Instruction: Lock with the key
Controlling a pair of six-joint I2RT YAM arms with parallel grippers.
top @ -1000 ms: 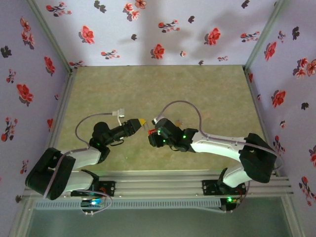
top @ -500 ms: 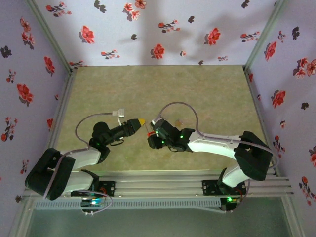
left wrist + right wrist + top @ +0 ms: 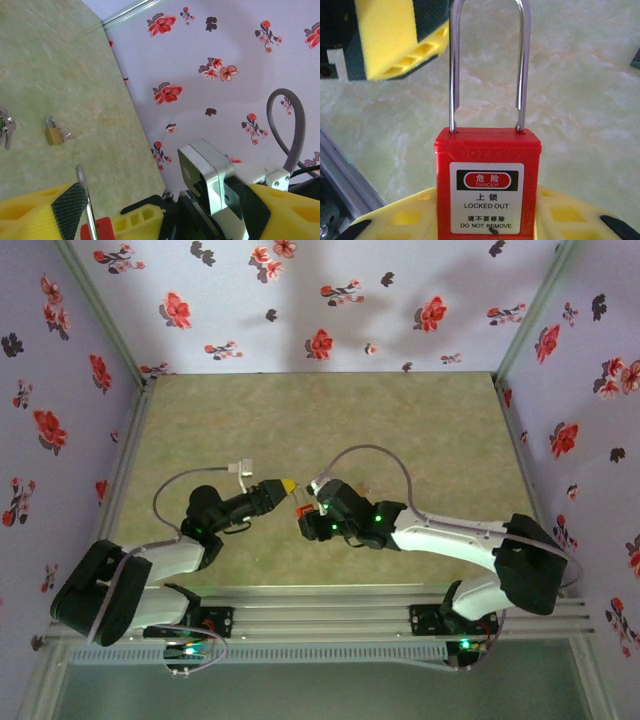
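Left fingers (image 3: 30, 217) wider — slim steel shackle (image 3: 452, 70)

From above, the red padlock with a silver shackle (image 3: 303, 510) is largely hidden by the right gripper (image 3: 305, 517), and the stance of the left gripper (image 3: 287, 486) is too small to be judged. In the right wrist view, the padlock is cut off by the lower edge below its white label, and the bend of the shackle is cut off by the upper edge. The right gripper's yellow fingers (image 3: 402, 217) are cropped to their tips. One yellow finger of the left gripper is cut by the top edge. In the left wrist view, the padlock's red body is mostly lost below the frame. A small bunch of grey metal keys (image 3: 5, 130) is cropped at the left edge, its details too small to be told.
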